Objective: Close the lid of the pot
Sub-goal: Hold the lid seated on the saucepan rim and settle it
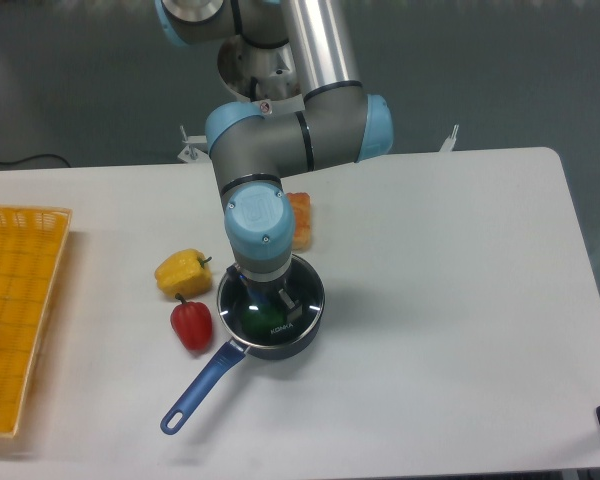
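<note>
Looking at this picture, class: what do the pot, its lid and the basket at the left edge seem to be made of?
The pot: probably metal with a dark blue-grey coating; its long handle looks like smooth blue plastic or enamel. The lid: clear glass, since something green shows through, with a thin shiny metal rim and white lettering. The basket: likely yellow-orange plastic, with a moulded grid pattern.

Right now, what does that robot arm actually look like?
The arm is a shiny silver tube with dark grey rounded joints and light blue round caps. Its small dark two-finger gripper is mostly hidden below the wrist. No loose cables show.
</note>
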